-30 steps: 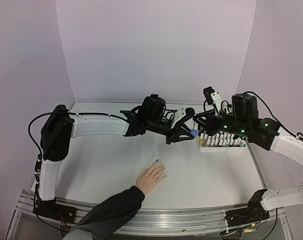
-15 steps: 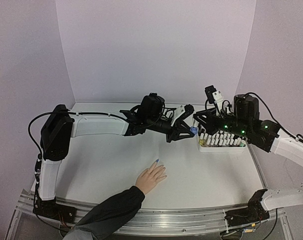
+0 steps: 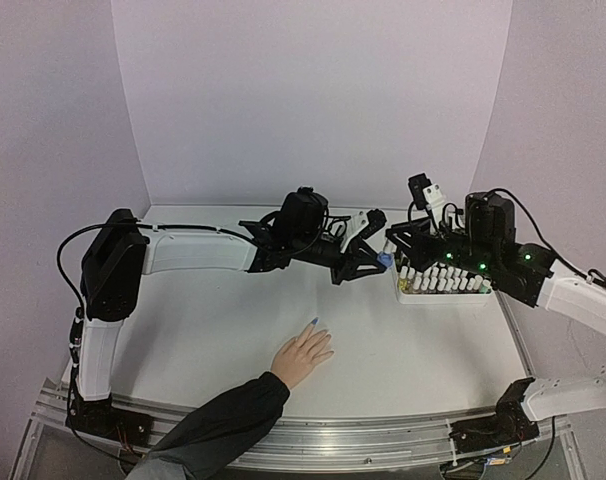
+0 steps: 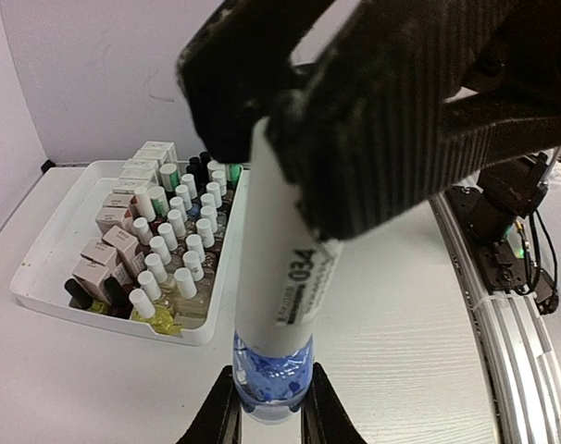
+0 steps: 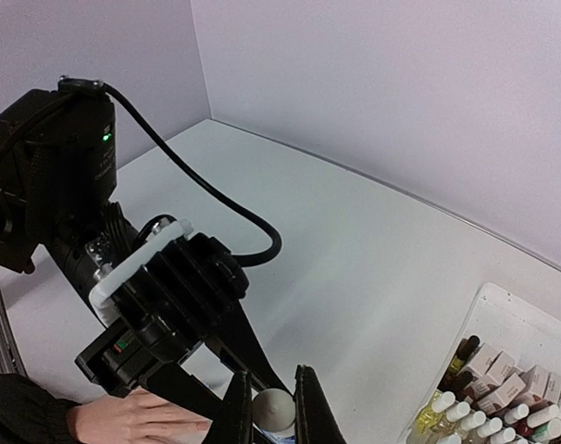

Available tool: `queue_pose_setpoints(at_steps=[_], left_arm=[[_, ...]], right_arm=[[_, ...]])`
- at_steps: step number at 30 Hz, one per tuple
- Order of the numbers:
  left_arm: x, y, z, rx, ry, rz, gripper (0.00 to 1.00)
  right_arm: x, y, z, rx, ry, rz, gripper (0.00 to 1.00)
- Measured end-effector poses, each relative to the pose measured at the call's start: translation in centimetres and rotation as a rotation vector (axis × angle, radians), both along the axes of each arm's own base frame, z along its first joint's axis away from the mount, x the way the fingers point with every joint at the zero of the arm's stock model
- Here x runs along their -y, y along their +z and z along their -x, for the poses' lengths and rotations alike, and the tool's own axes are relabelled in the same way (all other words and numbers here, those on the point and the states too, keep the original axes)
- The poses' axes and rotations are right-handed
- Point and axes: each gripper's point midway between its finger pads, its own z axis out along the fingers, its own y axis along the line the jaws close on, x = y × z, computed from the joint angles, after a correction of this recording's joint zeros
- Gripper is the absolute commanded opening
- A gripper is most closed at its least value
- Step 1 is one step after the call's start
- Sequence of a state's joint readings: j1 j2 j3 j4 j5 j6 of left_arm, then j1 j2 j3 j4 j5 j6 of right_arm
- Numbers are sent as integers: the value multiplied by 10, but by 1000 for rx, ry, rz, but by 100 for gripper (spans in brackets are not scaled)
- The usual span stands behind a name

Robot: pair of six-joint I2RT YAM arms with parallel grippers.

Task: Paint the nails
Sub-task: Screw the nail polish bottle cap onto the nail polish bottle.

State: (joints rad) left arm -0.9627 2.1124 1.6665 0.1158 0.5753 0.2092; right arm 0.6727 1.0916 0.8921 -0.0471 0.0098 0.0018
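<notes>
A light-skinned hand [image 3: 303, 355] with a dark sleeve [image 3: 223, 420] lies flat on the table near the front. One fingertip nail [image 3: 313, 322] looks blue; the other nails are too small to tell. My left gripper [image 3: 381, 263] is shut on a blue polish bottle [image 4: 271, 370], held above the table beside the tray. My right gripper [image 5: 273, 409] is shut on that bottle's white cap [image 4: 280, 250], gripping it from above; its fingers [image 4: 382, 129] hold the cap's sides. The hand also shows in the right wrist view [image 5: 132, 416].
A white tray [image 3: 438, 297] packed with several small polish bottles and boxes stands at the right; it also shows in the left wrist view [image 4: 40, 250] and the right wrist view [image 5: 503, 319]. An aluminium rail [image 3: 383, 435] runs along the near edge.
My right gripper has hardly moved and the bottle sits at about the same height. The left arm and the hand have hardly moved.
</notes>
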Motion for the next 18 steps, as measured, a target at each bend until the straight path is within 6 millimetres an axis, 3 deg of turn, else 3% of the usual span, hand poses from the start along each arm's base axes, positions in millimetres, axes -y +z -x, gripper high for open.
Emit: queue_pose_setpoints(at_steps=[18], left_arm=[[5, -19, -47, 142, 214, -76, 0]], right_arm=[[2, -19, -45, -83, -265, 47, 0]])
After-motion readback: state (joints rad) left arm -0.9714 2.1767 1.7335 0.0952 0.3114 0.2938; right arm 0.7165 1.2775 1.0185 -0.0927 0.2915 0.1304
